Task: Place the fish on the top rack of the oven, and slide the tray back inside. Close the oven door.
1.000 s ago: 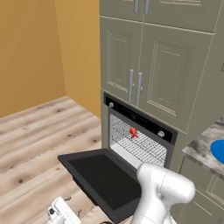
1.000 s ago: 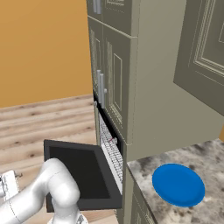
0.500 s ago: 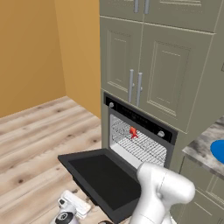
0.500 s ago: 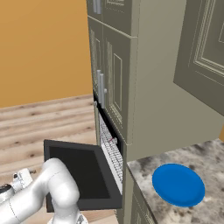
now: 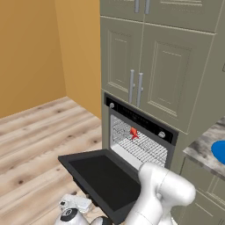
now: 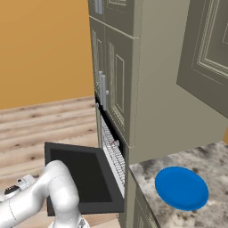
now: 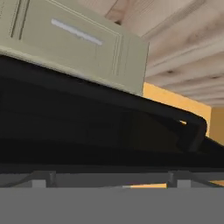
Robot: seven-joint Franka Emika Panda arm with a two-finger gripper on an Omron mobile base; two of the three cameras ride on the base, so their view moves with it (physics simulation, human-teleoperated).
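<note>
The oven stands with its oven door folded down flat. The small orange-red fish lies on the top rack, the wire tray inside the cavity. From the right, the fish shows as a red speck on the rack. My gripper hangs low near the floor, by the door's front left corner, open and empty. In the hand view the gripper looks up at the door's black underside and its bar handle, fingertips wide apart.
Olive-grey cabinet doors rise above the oven. A round blue plate sits on the stone counter to the right. Wooden floor spreads to the left up to an orange wall.
The hand has slid along the floor toward the open door's front edge. Its fingers stay open. Fish, rack and door have not moved.
</note>
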